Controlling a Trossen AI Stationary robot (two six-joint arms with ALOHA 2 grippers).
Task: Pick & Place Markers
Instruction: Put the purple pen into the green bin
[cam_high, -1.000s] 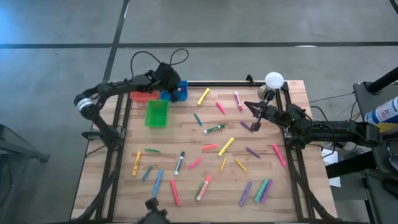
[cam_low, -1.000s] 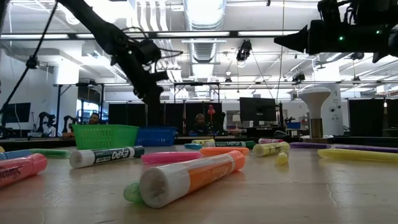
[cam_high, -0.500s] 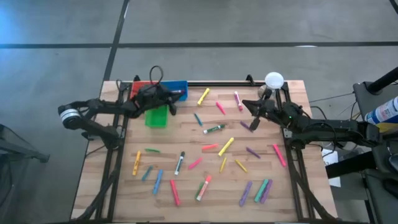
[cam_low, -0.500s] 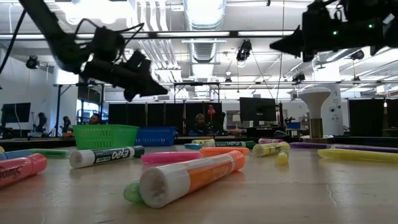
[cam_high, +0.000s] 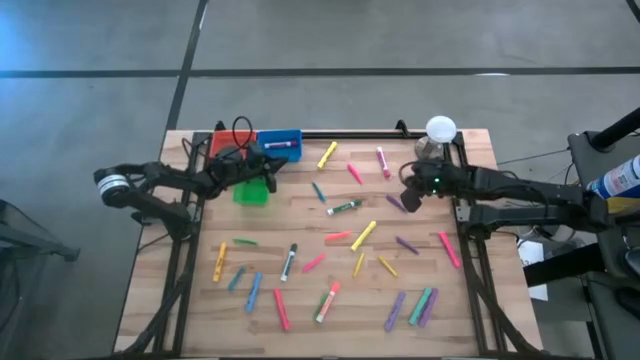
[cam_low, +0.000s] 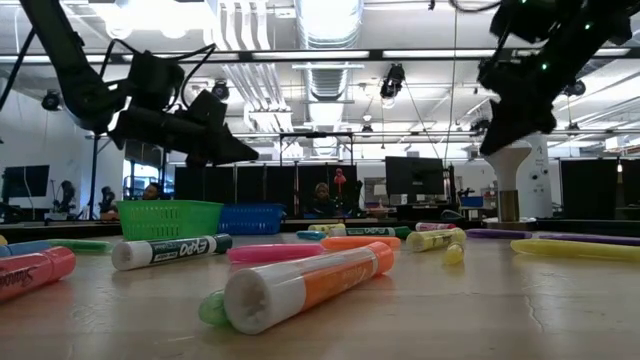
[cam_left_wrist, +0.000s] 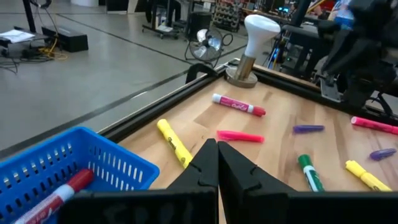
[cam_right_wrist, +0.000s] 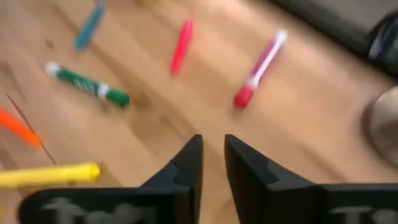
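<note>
Left tool (cam_high: 272, 184) withdrew; blue bin (cam_high: 279, 146) holds marker (cam_high: 280, 145).

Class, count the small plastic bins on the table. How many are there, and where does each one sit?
3. The red bin and blue bin sit side by side at the table's back-left corner; the green bin is just in front of them. None seems hidden.

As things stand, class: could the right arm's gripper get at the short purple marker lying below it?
Probably yes. The right gripper, jaws slightly parted and empty, hangs beside the short purple marker, with bare wood around it and nothing between.
</note>
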